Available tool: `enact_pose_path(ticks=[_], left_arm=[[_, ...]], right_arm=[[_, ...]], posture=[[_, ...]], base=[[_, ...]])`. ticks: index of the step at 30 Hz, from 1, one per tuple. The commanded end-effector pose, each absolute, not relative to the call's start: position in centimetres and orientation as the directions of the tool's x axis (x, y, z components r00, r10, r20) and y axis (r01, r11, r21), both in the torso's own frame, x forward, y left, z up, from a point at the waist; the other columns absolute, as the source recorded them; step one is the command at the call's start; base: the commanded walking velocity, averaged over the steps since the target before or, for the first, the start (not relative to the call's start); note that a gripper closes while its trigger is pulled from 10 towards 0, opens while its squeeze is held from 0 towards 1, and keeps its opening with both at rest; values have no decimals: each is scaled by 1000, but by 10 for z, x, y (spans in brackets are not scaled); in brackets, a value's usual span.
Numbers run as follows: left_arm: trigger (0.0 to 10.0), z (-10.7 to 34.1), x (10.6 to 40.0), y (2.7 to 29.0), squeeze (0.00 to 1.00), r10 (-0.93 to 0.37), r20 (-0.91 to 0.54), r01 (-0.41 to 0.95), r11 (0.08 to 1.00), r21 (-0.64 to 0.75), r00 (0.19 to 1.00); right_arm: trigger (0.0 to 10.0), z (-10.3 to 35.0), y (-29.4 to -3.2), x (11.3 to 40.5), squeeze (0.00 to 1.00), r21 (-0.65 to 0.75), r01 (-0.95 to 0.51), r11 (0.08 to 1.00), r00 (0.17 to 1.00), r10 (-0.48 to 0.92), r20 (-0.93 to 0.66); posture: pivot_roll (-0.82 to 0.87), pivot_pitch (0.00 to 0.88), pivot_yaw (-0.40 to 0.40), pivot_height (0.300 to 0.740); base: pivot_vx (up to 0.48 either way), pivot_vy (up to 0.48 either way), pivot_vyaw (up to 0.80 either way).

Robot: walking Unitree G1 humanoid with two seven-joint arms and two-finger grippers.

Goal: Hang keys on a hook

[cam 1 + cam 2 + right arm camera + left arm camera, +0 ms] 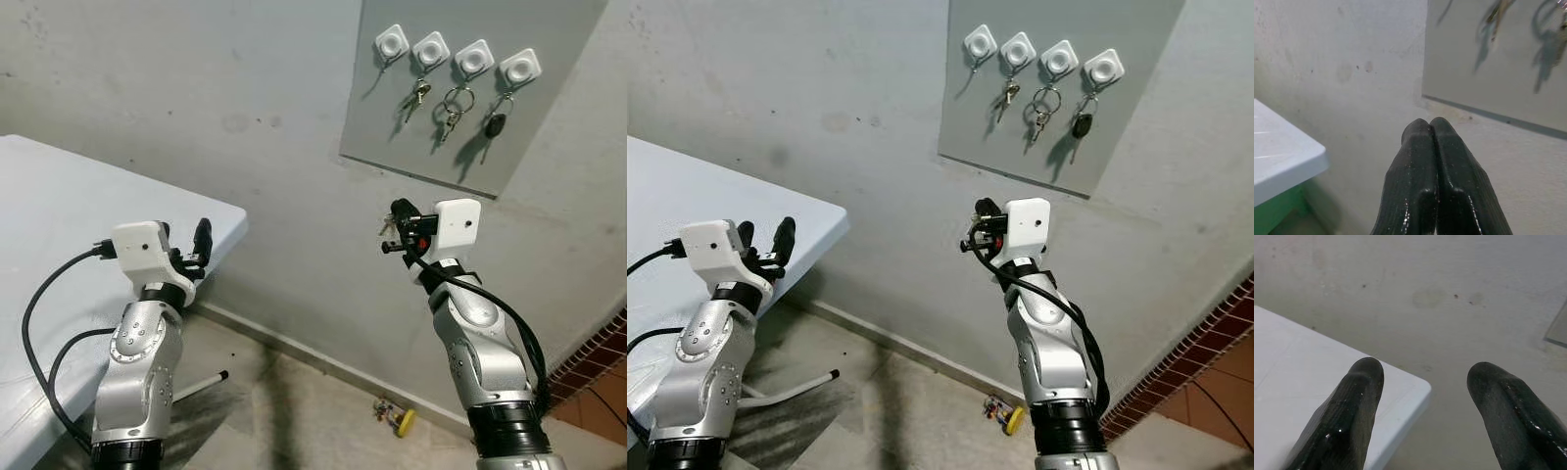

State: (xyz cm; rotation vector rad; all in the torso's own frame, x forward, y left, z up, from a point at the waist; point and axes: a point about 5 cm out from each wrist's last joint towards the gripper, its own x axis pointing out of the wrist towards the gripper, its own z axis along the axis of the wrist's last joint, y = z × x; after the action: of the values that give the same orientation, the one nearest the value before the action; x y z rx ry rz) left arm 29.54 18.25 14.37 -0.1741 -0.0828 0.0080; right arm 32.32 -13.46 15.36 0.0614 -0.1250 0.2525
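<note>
White worktop [59,255] at left with the left tool [191,245] above its corner, fingers spread and empty; a yellow-handled item [400,419] lies on the floor by the wall base. Right tool [397,230] is raised below the grey board [549,137], fingers pressed together, something small and metallic at its tip, too tiny to confirm as keys. Board carries four white hooks [392,42]: leftmost bare, the others hold keys [416,96], a key ring [455,108] and a black fob [496,124].
</note>
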Motion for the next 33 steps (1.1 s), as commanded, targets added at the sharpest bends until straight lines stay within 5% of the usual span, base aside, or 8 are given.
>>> enact_pose_path(ticks=[1,33], left_arm=[[10000,148,296,180,0,-5,94,22,985,-174,996],[10000,150,295,181,0,-11,98,27,986,-164,995]], right_arm=[[10000,161,-134,323,0,33,-260,965,955,252,153],[10000,159,-133,322,0,33,-264,964,955,257,149]], posture=[[-88,0,-39,740],[-83,0,-40,740]], base=[[240,0,0],[276,0,0]])
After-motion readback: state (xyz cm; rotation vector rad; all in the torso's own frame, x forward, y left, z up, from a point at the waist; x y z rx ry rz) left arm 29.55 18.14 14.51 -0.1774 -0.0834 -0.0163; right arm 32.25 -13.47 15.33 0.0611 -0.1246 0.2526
